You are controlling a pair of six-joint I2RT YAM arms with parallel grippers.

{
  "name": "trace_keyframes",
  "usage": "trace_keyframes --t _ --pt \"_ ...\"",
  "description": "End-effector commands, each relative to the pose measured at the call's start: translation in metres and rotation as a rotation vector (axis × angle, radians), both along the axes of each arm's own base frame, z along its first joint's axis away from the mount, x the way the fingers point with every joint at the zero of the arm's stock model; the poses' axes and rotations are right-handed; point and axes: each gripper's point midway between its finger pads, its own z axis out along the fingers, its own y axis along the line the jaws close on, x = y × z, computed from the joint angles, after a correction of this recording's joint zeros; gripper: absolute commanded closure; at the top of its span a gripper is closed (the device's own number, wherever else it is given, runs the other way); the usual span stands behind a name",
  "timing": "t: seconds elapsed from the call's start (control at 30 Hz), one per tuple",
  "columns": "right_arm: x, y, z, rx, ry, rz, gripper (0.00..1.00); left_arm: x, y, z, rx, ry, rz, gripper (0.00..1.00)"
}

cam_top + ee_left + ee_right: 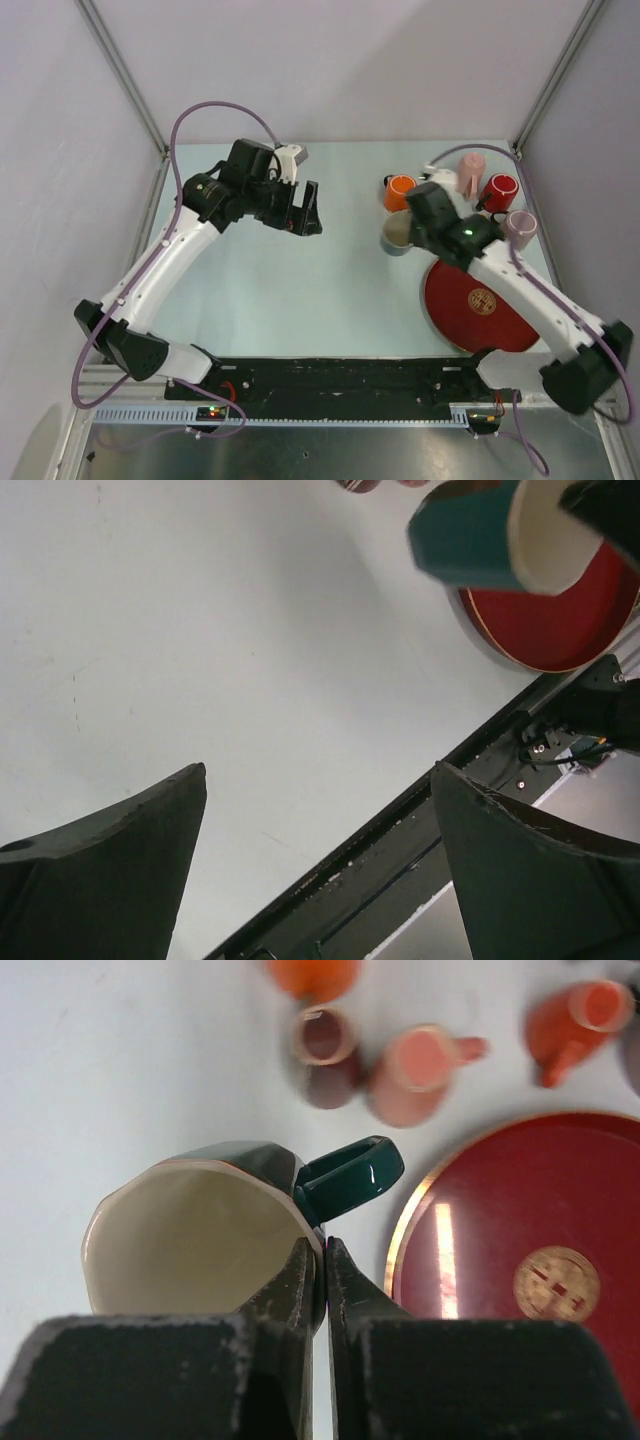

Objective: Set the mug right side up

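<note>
Your right hand (320,1257) is clamped on the rim of the green mug (190,1245), just beside its handle (350,1175). The mug's cream inside faces the wrist camera and looks bare. Right of the mug, the red plate (520,1260) lies on the worktop (120,1080). Beyond stand a maroon cup (325,1050), a pink mug (420,1070) and an orange cup (575,1020), too blurred to see inside. Your left hand (318,775) hangs with its fingers apart, holding nothing.

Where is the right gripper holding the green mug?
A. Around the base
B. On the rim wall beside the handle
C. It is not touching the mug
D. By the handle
B: the right wrist view shows the right gripper shut on the green mug at its rim wall, just beside the handle, which sticks out free.
</note>
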Motion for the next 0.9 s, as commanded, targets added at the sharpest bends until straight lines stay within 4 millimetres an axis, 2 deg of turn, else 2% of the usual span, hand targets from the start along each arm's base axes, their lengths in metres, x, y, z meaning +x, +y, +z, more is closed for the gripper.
trace_keyframes --t 0.0,0.07,0.13,0.2,0.33,0.5,0.67,0.77,0.83,0.87 --pt "-0.004 -0.086 0.028 0.112 -0.123 -0.261 1.00 0.000 -0.001 0.035 -0.038 -0.151 -0.095 0.03" --pt "-0.014 -0.137 0.003 0.102 -0.098 -0.406 1.00 0.005 0.006 0.032 0.002 -0.180 -0.075 0.03" --pt "-0.022 -0.174 -0.016 0.129 -0.092 -0.509 1.00 0.009 0.011 0.029 0.028 -0.199 -0.065 0.03" --pt "-0.027 -0.200 -0.033 0.173 -0.078 -0.584 1.00 0.010 0.014 0.028 0.035 -0.206 -0.060 0.02" --pt "-0.024 -0.234 -0.056 0.202 -0.047 -0.670 1.00 0.009 0.016 0.027 0.035 -0.219 -0.061 0.02" --pt "-0.005 -0.255 -0.072 0.169 -0.037 -0.697 1.00 0.010 0.022 0.028 0.048 -0.244 -0.059 0.02" --pt "0.005 -0.260 -0.094 0.194 0.015 -0.718 1.00 0.014 0.029 0.030 0.059 -0.257 -0.028 0.02" --pt "0.011 -0.262 -0.096 0.204 0.014 -0.717 0.99 0.016 0.034 0.032 0.067 -0.269 -0.018 0.02" --pt "0.013 -0.263 -0.095 0.200 0.015 -0.710 0.85 0.017 0.036 0.033 0.069 -0.273 -0.013 0.02" --pt "0.014 -0.263 -0.093 0.197 0.020 -0.701 0.75 0.018 0.036 0.033 0.069 -0.273 -0.012 0.02"
